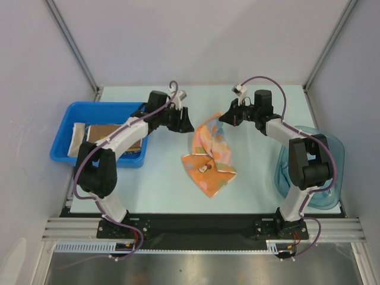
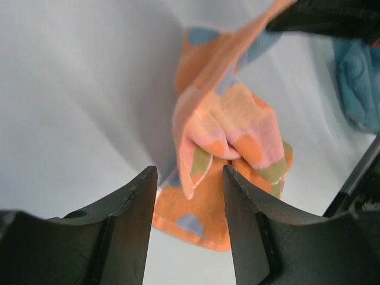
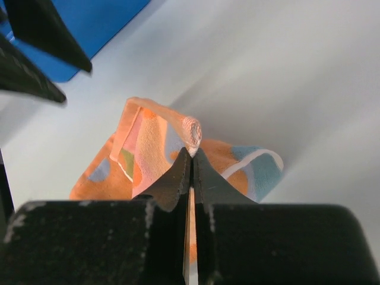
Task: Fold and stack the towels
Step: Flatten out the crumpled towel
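An orange towel with pale dots [image 1: 209, 157] lies crumpled in the middle of the table, with one corner pulled up toward the back. My right gripper [image 1: 223, 119] is shut on that raised corner; in the right wrist view the fold of orange towel [image 3: 148, 151] sticks out just past the closed tips of the right gripper [image 3: 192, 153]. My left gripper [image 1: 188, 123] hangs beside it to the left, open and holding nothing. In the left wrist view the orange towel [image 2: 237, 136] hangs beyond the spread tips of the left gripper [image 2: 190, 177], apart from both fingers.
A blue bin [image 1: 68, 116] at the left holds a pale folded towel [image 1: 77, 138] and a brown one [image 1: 113, 130]. A clear blue tub [image 1: 332, 148] stands at the right, behind the right arm. A light blue cloth [image 2: 359, 83] shows in the left wrist view.
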Controlling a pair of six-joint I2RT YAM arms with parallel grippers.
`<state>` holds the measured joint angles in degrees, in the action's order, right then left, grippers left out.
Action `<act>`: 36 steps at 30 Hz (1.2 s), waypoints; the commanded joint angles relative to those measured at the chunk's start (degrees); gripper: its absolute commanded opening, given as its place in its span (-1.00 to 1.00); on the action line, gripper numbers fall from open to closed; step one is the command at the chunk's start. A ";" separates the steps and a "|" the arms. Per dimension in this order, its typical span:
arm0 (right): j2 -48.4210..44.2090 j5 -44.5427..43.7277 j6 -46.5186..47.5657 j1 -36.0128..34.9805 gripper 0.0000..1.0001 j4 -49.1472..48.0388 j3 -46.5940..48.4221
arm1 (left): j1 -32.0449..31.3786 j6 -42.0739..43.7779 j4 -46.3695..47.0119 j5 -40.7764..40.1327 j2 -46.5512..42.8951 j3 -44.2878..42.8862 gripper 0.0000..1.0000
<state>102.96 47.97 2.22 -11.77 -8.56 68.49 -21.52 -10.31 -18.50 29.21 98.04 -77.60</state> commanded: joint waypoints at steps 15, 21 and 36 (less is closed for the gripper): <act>2.07 0.38 -3.10 0.43 -1.00 -3.22 2.61 | -5.64 0.37 9.71 -0.12 5.68 9.92 0.04; 2.42 0.46 -2.48 0.52 -1.00 -2.26 2.70 | -5.55 1.60 9.80 -3.46 2.51 13.09 0.15; 2.69 0.29 -2.66 0.69 -1.00 -2.16 2.88 | -5.55 0.73 12.08 0.93 8.04 12.04 -0.07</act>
<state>105.36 47.88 -0.25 -11.44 -9.26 69.14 -27.44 -10.07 -9.17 27.94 105.45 -64.58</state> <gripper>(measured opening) 0.019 0.469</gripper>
